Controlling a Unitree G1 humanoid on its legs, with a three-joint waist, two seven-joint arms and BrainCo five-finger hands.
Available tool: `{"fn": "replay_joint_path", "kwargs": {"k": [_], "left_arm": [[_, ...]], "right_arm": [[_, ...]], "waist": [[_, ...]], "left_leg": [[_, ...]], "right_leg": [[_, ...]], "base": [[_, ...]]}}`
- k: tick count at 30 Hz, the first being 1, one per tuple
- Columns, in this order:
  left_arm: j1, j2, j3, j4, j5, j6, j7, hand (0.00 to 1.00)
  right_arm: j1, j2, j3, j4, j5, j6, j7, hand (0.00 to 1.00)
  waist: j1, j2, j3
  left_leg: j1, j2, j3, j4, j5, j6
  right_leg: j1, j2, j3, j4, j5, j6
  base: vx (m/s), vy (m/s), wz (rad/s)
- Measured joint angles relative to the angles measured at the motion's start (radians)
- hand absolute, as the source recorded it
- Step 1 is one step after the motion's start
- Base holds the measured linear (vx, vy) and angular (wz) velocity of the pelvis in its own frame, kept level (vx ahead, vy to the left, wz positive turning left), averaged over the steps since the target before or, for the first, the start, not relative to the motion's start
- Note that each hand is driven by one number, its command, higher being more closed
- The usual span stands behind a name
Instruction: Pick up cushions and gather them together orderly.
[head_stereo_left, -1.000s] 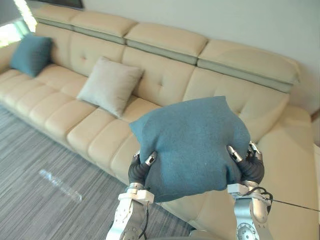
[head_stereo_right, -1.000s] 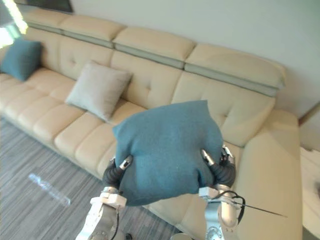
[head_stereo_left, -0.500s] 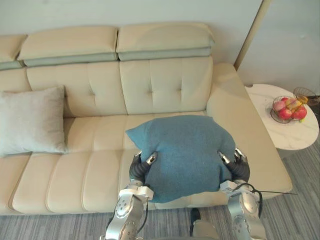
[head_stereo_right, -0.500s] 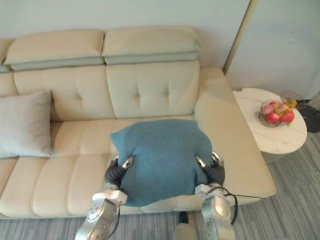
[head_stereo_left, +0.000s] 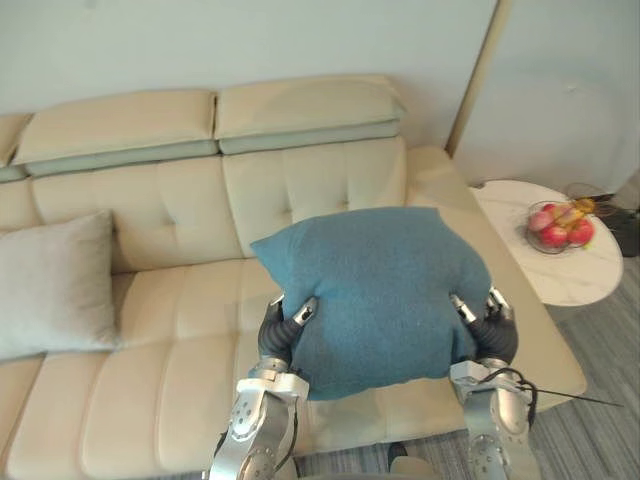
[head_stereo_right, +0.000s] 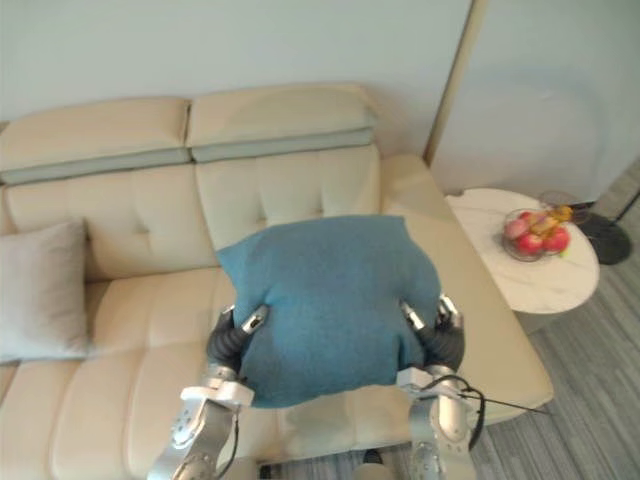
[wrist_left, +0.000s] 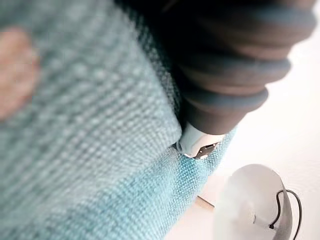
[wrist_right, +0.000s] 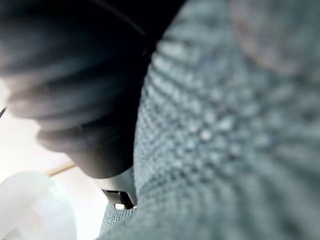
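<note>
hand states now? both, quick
Left hand: closed, pinching the left edge of the blue cushion.
Right hand: closed, pinching the right edge of the blue cushion, which is held up over the sofa.

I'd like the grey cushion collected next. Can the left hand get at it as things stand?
Probably not. The left hand and right hand both grip the blue cushion above the sofa, and the grey cushion sits well off to the left. It would need freeing first.
</note>
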Motion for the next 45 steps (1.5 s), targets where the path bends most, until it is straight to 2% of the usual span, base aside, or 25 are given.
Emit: {"fn": "replay_joint_path", "kwargs": {"k": [3,9,12,15,20,24,26,30,31,35,36,37,40,43,45], "left_arm": [[0.000,0.008,-0.002,0.017,0.000,0.000,0.001,1.00],[0.001,0.016,-0.018,0.054,0.003,0.001,0.010,1.00],[0.001,0.016,-0.019,0.054,0.009,0.003,0.022,1.00],[0.000,0.017,-0.019,0.054,0.009,0.004,0.030,1.00],[-0.038,0.017,-0.014,0.054,0.044,0.003,0.073,1.00],[-0.150,0.016,0.010,0.054,0.070,-0.004,0.122,1.00],[-0.272,0.016,0.029,0.053,0.081,-0.021,0.176,1.00],[-0.446,0.010,0.055,0.039,0.090,-0.031,0.256,1.00],[-0.557,0.005,0.069,0.039,0.111,-0.037,0.306,1.00],[-0.827,0.005,0.111,0.055,0.149,-0.081,0.387,1.00],[-0.946,0.010,0.133,0.088,0.160,-0.112,0.411,1.00],[-1.068,0.027,0.149,0.135,0.168,-0.142,0.429,1.00],[-1.340,0.096,0.178,0.300,0.174,-0.193,0.453,1.00],[-1.547,0.128,0.216,0.533,0.166,-0.195,0.462,1.00],[-1.607,0.135,0.243,0.628,0.162,-0.182,0.463,1.00]], "right_arm": [[-0.002,-0.003,0.000,0.020,-0.003,0.003,0.000,1.00],[-0.027,-0.019,-0.002,0.120,-0.036,0.016,0.000,1.00],[-0.033,-0.020,-0.002,0.147,-0.038,0.018,0.000,1.00],[-0.039,-0.020,-0.002,0.159,-0.040,0.019,0.000,1.00],[-0.072,-0.018,0.001,0.172,-0.124,0.017,-0.032,1.00],[-0.208,-0.021,0.009,0.210,-0.159,0.015,-0.079,1.00],[-0.335,-0.031,0.013,0.203,-0.192,0.013,-0.127,1.00],[-0.512,-0.084,0.032,0.182,-0.201,0.016,-0.210,1.00],[-0.618,-0.115,0.034,0.181,-0.241,0.016,-0.265,1.00],[-0.885,-0.186,0.027,0.180,-0.317,0.015,-0.363,1.00],[-0.994,-0.216,0.020,0.182,-0.356,0.015,-0.404,1.00],[-1.104,-0.245,0.009,0.194,-0.395,0.012,-0.435,1.00],[-1.361,-0.318,0.005,0.325,-0.481,-0.004,-0.495,1.00],[-1.564,-0.346,0.003,0.529,-0.508,0.009,-0.517,1.00],[-1.621,-0.350,0.004,0.607,-0.507,0.024,-0.521,1.00]], "waist": [[0.000,0.000,-0.002],[-0.009,0.031,-0.029],[-0.011,0.031,-0.029],[-0.013,0.019,-0.041],[-0.013,-0.011,-0.033],[0.004,-0.036,0.033],[0.018,-0.042,0.099],[0.042,-0.029,0.117],[0.043,-0.020,0.122],[0.043,0.001,0.140],[0.041,0.010,0.152],[0.040,0.019,0.190],[0.032,0.028,0.226],[0.015,0.032,0.272],[0.011,0.034,0.287]], "left_leg": [[0.024,-0.019,0.007,-0.033,0.005,0.007],[0.055,-0.021,-0.039,-0.123,0.048,0.000],[0.077,-0.016,-0.067,-0.157,0.062,-0.003],[0.084,-0.015,-0.077,-0.174,0.068,-0.005],[0.064,-0.016,-0.110,-0.189,0.098,-0.006],[-0.020,-0.004,-0.117,-0.164,0.125,-0.013],[-0.140,0.007,-0.115,-0.083,0.126,-0.018],[-0.312,0.025,-0.125,0.003,0.112,-0.047],[-0.366,0.030,-0.137,0.015,0.124,-0.062],[-0.465,0.044,-0.156,0.017,0.169,-0.080],[-0.498,0.042,-0.168,0.008,0.188,-0.079],[-0.500,0.041,-0.173,-0.024,0.215,-0.079],[-0.547,0.043,-0.187,-0.116,0.290,-0.083],[-0.586,0.040,-0.198,-0.159,0.329,-0.081],[-0.612,0.039,-0.201,-0.167,0.337,-0.076]], "right_leg": [[0.005,-0.014,0.000,-0.005,-0.003,0.004],[0.034,-0.001,-0.028,-0.067,0.011,0.014],[0.064,0.009,-0.037,-0.095,0.026,0.011],[0.071,0.013,-0.039,-0.123,0.040,0.012],[0.062,0.013,-0.069,-0.118,0.046,0.009],[-0.045,0.022,-0.072,-0.023,0.039,-0.003],[-0.182,0.026,-0.069,0.095,0.020,-0.017],[-0.375,0.033,-0.071,0.221,-0.013,-0.037],[-0.438,0.033,-0.080,0.261,-0.018,-0.045],[-0.553,0.041,-0.095,0.309,-0.015,-0.062],[-0.595,0.040,-0.099,0.326,-0.009,-0.061],[-0.610,0.039,-0.104,0.329,-0.003,-0.062],[-0.687,0.043,-0.117,0.317,0.025,-0.071],[-0.733,0.042,-0.128,0.308,0.047,-0.072],[-0.754,0.041,-0.133,0.296,0.054,-0.068]], "base": [[0.07,0.057,-0.06],[0.03,-0.049,0.09],[0.01,-0.053,0.01],[-0.02,-0.019,0.03],[-0.04,-0.017,0.18],[-0.17,-0.050,0.09],[-0.23,-0.057,0.04],[-0.23,-0.097,0.03],[-0.17,-0.123,0.15],[-0.13,-0.106,0.09],[-0.06,-0.069,0.16],[-0.05,-0.062,0.16],[-0.07,-0.051,0.13],[-0.02,-0.036,0.11],[0.01,-0.009,0.08]]}}
